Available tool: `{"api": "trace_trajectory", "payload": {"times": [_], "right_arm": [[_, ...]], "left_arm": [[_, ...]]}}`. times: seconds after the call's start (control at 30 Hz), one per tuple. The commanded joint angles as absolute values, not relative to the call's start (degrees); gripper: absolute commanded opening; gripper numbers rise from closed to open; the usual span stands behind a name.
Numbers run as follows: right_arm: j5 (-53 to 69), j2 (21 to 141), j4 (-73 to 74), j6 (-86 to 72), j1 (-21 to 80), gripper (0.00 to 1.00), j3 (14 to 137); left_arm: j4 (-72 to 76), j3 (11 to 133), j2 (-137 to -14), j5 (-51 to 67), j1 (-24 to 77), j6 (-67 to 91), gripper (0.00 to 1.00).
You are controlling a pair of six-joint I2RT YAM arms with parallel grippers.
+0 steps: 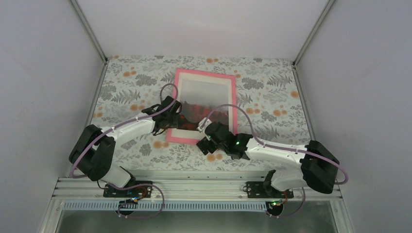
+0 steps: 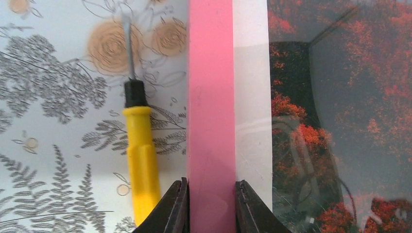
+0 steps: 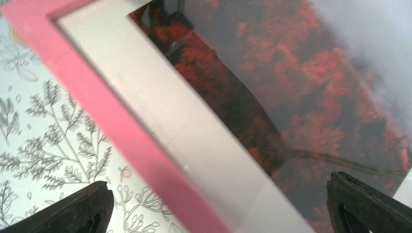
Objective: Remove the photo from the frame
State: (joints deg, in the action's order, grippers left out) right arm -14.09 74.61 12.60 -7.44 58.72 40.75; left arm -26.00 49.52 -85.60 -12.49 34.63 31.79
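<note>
- The frame (image 1: 206, 73), pink-edged, lay flat on the floral-covered worktop (image 1: 272, 97), toward its far middle, between the two arms' reach.
- The photo (image 1: 204, 94) was still inside the frame, behind glass that showed reflections. Its red-orange trees filled the near half and grey mist the far half, with a pale mat (image 2: 250, 97) around it.
- The left arm rose from its base to a high elbow at the left. Its white forearm then ran forward and to the right, down to the frame's left rail.
- The left pincer (image 2: 211, 194) was pinching that pink rail, with one finger (image 2: 177, 206) on the outer side and the other on the mat side.
- A screwdriver (image 2: 141, 160) with a yellow handle lay on the worktop just beside the same rail, its blade pointing away from the pincer.
- The right arm bent at a dark elbow far to the right, and its forearm stretched leftward, low over the worktop, to the frame's near edge.
- The right pincer (image 3: 221, 208) was spread wide and held nothing. One finger (image 3: 73, 208) sat over the cloth outside the pink rail and the other over the photo's corner, so the frame's rail ran slantwise between them.
- I could not tell whether either right finger touched the frame.
</note>
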Motion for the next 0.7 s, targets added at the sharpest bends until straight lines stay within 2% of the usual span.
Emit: {"api": "trace_trajectory", "payload": {"times": [0.0,0.37,0.67], "right_arm": [[-23.0,77.6,14.1,-4.8,64.8,1.0,44.0],[-45.6,87.7,11.7,-0.3,74.4,0.99,46.3],[-57.4,95.9,0.8,6.8,74.8,0.88,46.4]], "left_arm": [[-27.8,54.7,-82.8,-17.5,34.5,33.9,0.02],[-30.3,58.9,-81.2,-17.7,34.5,32.1,0.02],[-31.0,59.1,-80.5,-17.2,34.5,31.9,0.02]]}}
